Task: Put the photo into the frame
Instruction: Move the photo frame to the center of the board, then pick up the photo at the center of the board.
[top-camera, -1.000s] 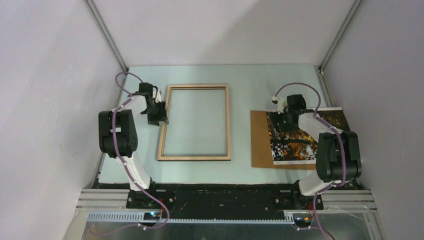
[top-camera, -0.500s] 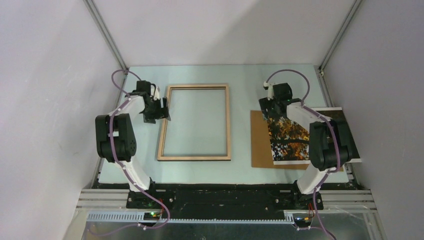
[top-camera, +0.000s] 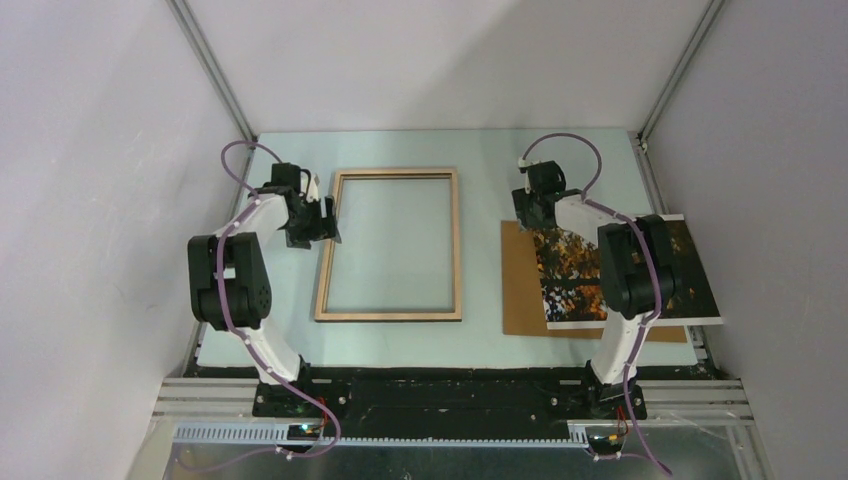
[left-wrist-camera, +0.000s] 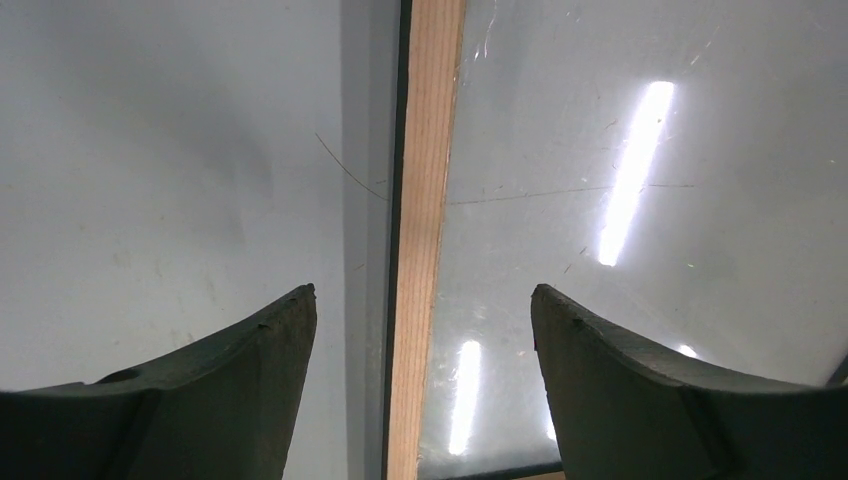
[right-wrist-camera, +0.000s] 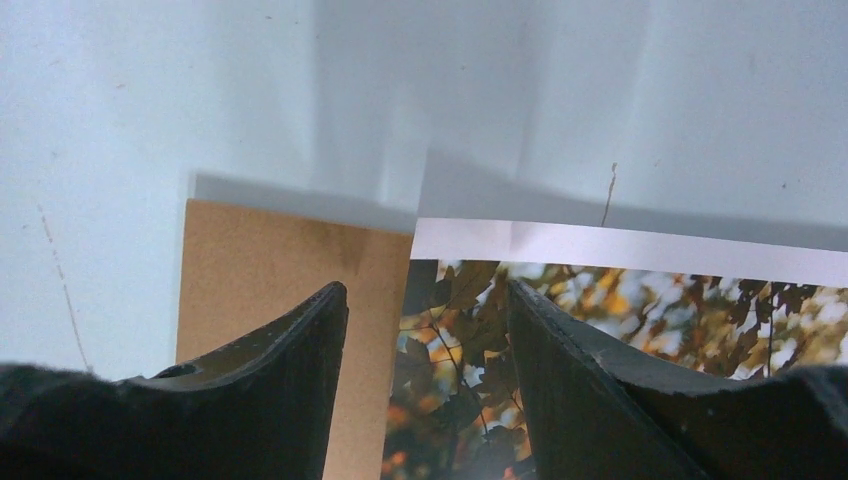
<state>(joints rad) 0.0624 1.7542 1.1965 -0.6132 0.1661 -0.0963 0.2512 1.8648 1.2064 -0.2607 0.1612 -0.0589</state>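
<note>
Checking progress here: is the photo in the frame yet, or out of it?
Out. The photo lies face up partly on the brown backing board, right of the frame, which holds no print inside its rails.

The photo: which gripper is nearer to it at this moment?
Right. The right gripper hangs over the photo at its far-left corner, jaws open, one finger above the backing board. The left gripper is well off to the left, open astride the frame at its left rail.
</note>
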